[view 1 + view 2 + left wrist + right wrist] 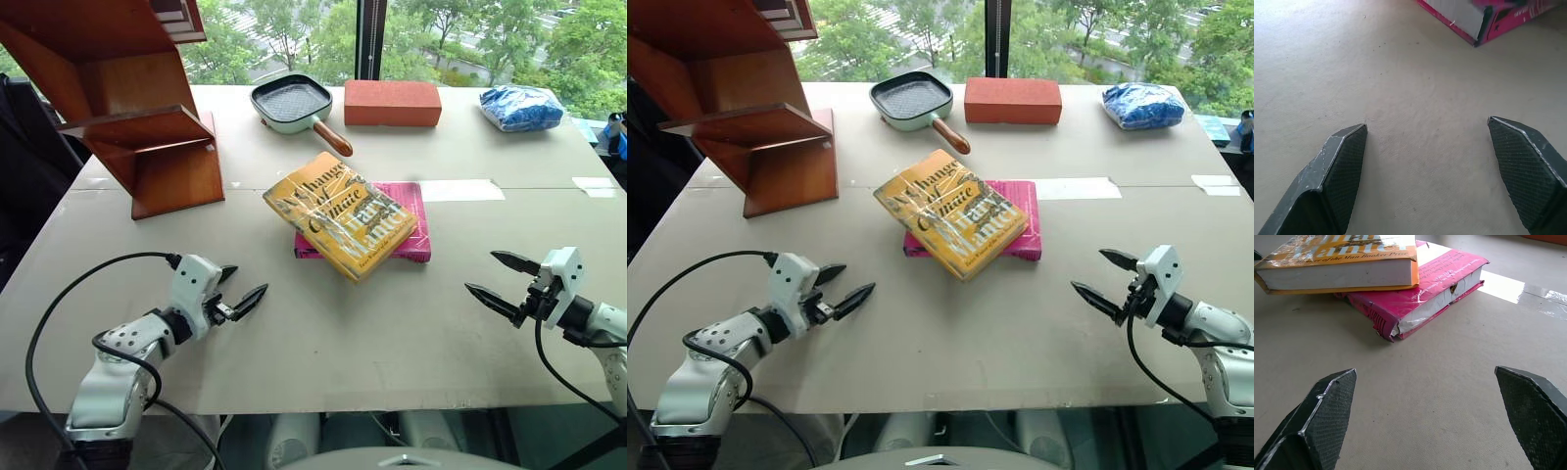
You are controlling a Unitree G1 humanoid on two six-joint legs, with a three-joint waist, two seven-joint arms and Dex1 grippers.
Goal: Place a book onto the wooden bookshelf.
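A thick yellow-orange book (341,213) with dark cover lettering lies askew on top of a pink book (416,233) in the middle of the table. Its pale page edges face the right wrist view, book (1337,274). The wooden bookshelf (137,98), reddish-brown with slanted boards, stands at the table's far left. My left gripper (240,286) hovers open over the table's near left, short of the books. My right gripper (502,281) is open at the near right, pointing toward the books. Nothing sits between either pair of fingers.
A pale green square pan (292,103) with a wooden handle, a red brick block (392,102) and a blue crumpled bag (521,108) line the far edge of the table. Strips of tape (460,190) lie right of the books. Bare tabletop (323,333) stretches between the grippers.
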